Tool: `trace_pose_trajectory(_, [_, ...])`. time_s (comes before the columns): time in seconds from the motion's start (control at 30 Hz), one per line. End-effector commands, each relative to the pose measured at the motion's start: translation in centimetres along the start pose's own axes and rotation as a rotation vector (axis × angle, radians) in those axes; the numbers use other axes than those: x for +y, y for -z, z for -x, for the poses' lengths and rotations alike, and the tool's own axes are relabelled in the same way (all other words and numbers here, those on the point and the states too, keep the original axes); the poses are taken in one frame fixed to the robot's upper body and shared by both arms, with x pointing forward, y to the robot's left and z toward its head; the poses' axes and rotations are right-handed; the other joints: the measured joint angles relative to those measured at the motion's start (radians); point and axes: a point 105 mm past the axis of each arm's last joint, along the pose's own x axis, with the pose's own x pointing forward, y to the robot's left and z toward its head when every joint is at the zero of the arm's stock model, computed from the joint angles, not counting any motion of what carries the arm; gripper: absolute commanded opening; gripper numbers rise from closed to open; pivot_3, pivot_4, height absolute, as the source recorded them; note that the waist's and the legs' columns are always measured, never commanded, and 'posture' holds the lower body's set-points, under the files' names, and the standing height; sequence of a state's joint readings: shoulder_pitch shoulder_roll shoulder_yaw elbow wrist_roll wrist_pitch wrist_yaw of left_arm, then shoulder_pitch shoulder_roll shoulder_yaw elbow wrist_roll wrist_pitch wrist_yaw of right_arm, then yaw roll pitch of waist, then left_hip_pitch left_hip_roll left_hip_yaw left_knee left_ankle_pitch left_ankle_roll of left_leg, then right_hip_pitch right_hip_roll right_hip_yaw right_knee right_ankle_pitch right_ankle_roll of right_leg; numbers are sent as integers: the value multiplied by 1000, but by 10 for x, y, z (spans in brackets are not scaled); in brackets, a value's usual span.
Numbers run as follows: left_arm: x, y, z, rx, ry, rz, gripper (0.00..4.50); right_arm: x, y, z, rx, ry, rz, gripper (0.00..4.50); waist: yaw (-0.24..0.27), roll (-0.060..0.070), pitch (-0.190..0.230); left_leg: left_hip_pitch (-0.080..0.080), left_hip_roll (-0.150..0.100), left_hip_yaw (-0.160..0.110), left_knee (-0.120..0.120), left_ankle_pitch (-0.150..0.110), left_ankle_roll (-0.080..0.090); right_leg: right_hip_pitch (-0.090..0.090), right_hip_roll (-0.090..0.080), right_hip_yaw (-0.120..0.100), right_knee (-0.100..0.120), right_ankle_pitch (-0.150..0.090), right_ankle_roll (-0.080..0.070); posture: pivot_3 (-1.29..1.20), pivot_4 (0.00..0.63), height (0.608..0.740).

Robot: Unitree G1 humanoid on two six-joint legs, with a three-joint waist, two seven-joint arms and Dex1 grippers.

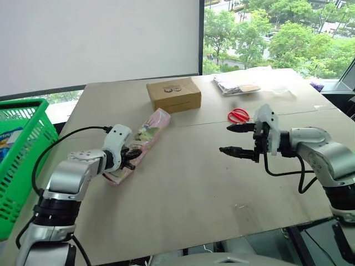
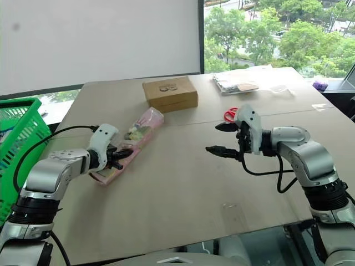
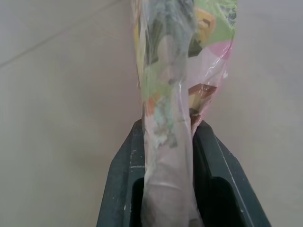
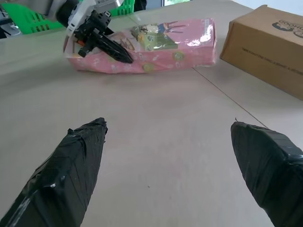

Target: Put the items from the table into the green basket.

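The near half of the pink floral box (image 1: pixel 141 143) is already pinched between the black fingers (image 3: pixel 120 189) of the left gripper (image 1: pixel 128 158), and that grip is what the coming move hinges on. Seen from the head, the box lies on the tabletop (image 1: pixel 188 194) with its long axis running from about 7 o'clock, at the near end, up to 1 o'clock, where the far end points toward the brown cardboard box (image 1: pixel 173 94). The left wrist view shows the box standing on its narrow edge between the two fingers, running straight out along their line (so the gripper holds it near the middle, not by the end).

The green basket (image 1: pixel 22 160) sits off the tabletop at roughly 9 o'clock from the held part, near the left arm and well apart from the right. My judgement is that the left arm is the one to carry it over, and that the long far end will swing through a wide arc and may sag or twist in such a grip.

The right gripper (image 1: pixel 239 139) hovers over the tabletop with its fingers spread wide and nothing between them, pointing across toward the box. The red-handled scissors (image 1: pixel 238 115) lie just beyond it at about 12 o'clock, plainly the right arm's nearer target.
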State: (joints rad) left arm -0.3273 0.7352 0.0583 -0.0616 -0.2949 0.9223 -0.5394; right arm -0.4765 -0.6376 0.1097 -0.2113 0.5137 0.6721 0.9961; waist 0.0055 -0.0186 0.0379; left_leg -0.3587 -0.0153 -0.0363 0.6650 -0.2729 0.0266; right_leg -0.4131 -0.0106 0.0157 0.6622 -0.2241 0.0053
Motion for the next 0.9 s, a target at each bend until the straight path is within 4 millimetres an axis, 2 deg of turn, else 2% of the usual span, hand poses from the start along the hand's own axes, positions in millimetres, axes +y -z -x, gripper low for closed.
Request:
trace_pose_trajectory(0.03, [51,-72,36,-244,-286,-61,378,-2,-24,-3,-67,-8,67,4500,7,-5,3,-1,1,-1,1,0,0,-1,1,0,0,0,0,68,0,740])
trace_pose_trajectory(0.1, [72,-93,59,-271,-408,-142,378,1,-36,-7,-114,-31,69,4500,7,-6,3,-2,1,-2,1,0,0,-1,1,-1,0,2,-4,81,0,740])
trace_pose_trajectory(0.17, [97,-110,92,-245,-563,-281,378,6,-54,-9,-192,-67,78,4500,-2,-7,3,-2,1,1,1,-1,0,-2,1,1,-1,2,-4,90,0,740])
trace_pose_trajectory(0.27, [123,-121,133,-186,-737,-390,378,14,-73,-8,-284,-121,90,4500,3,-6,4,-4,1,2,-3,-2,0,-5,0,2,-2,2,-4,116,0,740])
trace_pose_trajectory(0.37, [155,-106,177,-21,-908,-448,378,22,-86,-8,-342,-176,87,4500,13,-5,4,-4,0,1,-7,-2,0,-6,-2,1,-4,2,-4,134,0,740])
trace_pose_trajectory(0.43, [171,-91,195,74,-974,-459,378,25,-90,-8,-363,-196,86,4500,15,-5,4,-4,-1,1,-9,-2,0,-7,-3,1,-4,2,-3,150,0,740])
trace_pose_trajectory(0.57, [197,-42,217,252,-1044,-435,378,25,-92,-11,-370,-208,83,4500,23,-4,5,-3,-1,1,-11,-2,0,-7,-4,0,-2,2,-4,150,0,740])
trace_pose_trajectory(0.7, [210,-15,228,316,-1083,-417,378,24,-90,-12,-360,-205,85,4500,43,-7,3,-3,-1,1,-11,-2,0,-8,-4,0,-2,1,-4,162,0,740])
trace_pose_trajectory(0.73, [211,-13,227,309,-1082,-419,1360,23,-89,-12,-358,-203,84,4500,49,-7,3,-4,-1,0,-11,-2,0,-8,-5,-1,-2,1,-4,162,0,740])
trace_pose_trajectory(0.8, [210,-14,222,281,-1061,-418,2155,22,-87,-12,-351,-201,83,4500,65,-9,2,-4,-1,0,-11,-2,0,-8,-5,-1,-3,1,-4,162,0,740])
trace_pose_trajectory(0.9, [209,-20,216,214,-1068,-393,3679,20,-86,-12,-342,-194,88,4500,82,-11,1,-5,-1,0,-11,-2,0,-8,-7,-1,-4,2,-4,155,0,740])
